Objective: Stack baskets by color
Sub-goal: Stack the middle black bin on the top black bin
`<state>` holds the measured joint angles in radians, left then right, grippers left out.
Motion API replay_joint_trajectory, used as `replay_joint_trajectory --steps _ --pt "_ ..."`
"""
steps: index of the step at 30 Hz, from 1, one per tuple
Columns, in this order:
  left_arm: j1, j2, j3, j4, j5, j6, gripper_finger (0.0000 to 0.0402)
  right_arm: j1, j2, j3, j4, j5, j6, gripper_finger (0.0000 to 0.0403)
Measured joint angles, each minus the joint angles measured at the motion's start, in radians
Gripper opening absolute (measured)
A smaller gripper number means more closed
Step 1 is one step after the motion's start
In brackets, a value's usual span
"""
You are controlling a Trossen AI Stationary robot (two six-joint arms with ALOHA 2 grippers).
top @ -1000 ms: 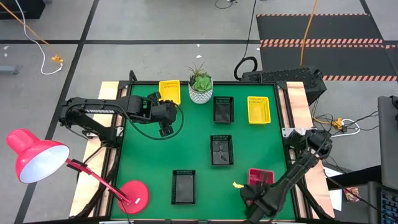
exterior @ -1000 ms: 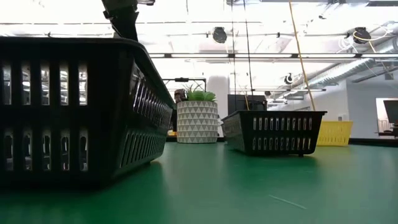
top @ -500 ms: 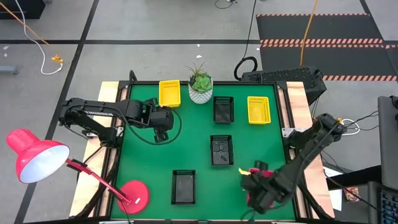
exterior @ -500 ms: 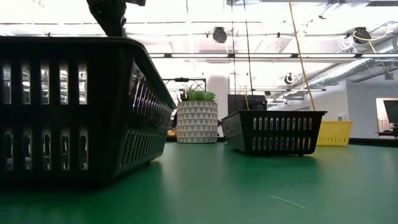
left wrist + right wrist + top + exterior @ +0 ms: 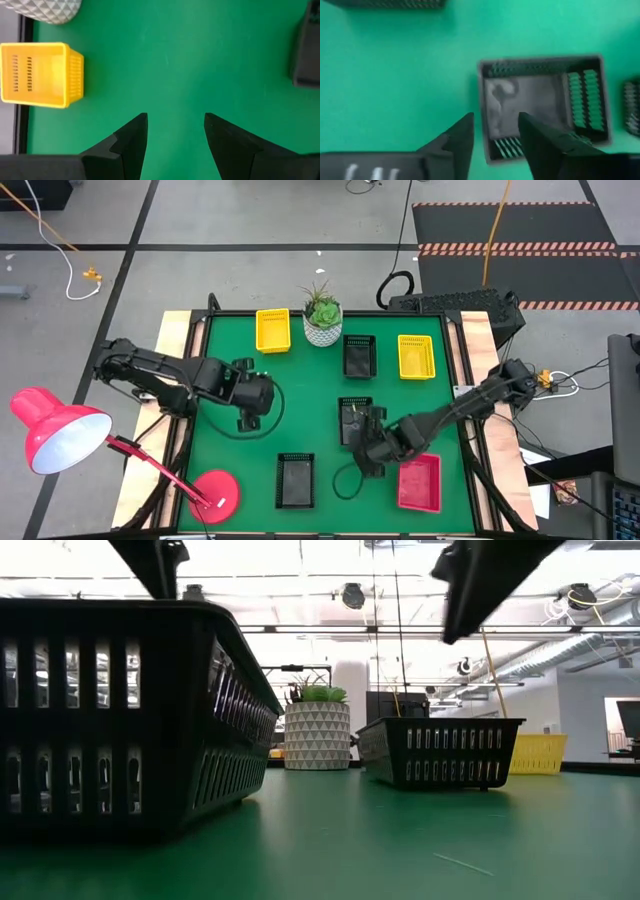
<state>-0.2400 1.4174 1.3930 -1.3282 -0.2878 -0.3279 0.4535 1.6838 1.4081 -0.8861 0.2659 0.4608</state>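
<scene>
Baskets: mesh-sided rectangular plastic; three black, two yellow, red seemingly a stack | right gripper: parted, empty, poised over centre black basket's rim | left gripper: parted, empty, above green mat

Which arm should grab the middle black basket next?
Right. The right gripper hovers at the middle black basket, fingers open over its rim in the wrist view. The left gripper is empty over bare mat, farther off.
</scene>
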Motion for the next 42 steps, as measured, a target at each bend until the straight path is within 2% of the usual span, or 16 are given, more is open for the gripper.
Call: replay_joint_trajectory --steps 5,10,15,20,22,25,27,28,34,42 --pt "-0.060 -0.001 0.000 -0.072 -0.001 -0.054 0.0198 -0.044 0.000 -0.088 0.149 -0.060 -0.045 0.0213" --pt "-0.119 -0.013 0.000 -0.064 0.000 -0.078 0.0198 -0.048 0.032 -0.161 0.182 -0.059 -0.058 0.0224" --pt "-0.183 -0.041 -0.046 0.017 0.017 -0.085 0.0198 -0.046 0.081 -0.160 0.201 -0.060 -0.081 0.0200" --pt "-0.230 -0.115 -0.193 0.174 0.026 -0.119 0.0198 -0.047 0.121 -0.162 0.194 -0.059 -0.108 0.0159" --pt "-0.243 -0.158 -0.264 0.250 0.024 -0.149 0.0198 -0.048 0.121 -0.161 0.202 -0.059 -0.121 0.0130" --pt "-0.262 -0.230 -0.371 0.409 0.005 -0.173 0.0198 -0.050 0.124 -0.161 0.210 -0.065 -0.166 0.0066" --pt "-0.274 -0.281 -0.447 0.505 -0.003 -0.176 0.0198 -0.056 0.123 -0.161 0.223 -0.102 -0.199 0.0020" --pt "-0.280 -0.304 -0.481 0.557 -0.003 -0.176 0.0198 -0.060 0.123 -0.161 0.226 -0.111 -0.213 0.0012" --pt "-0.299 -0.396 -0.618 0.680 -0.034 -0.213 0.0198 -0.100 0.083 -0.145 0.178 -0.098 -0.250 0.0005" --pt "-0.299 -0.410 -0.661 0.714 -0.076 -0.244 0.0198 -0.154 -0.018 0.070 -0.050 0.072 -0.366 0.0005"
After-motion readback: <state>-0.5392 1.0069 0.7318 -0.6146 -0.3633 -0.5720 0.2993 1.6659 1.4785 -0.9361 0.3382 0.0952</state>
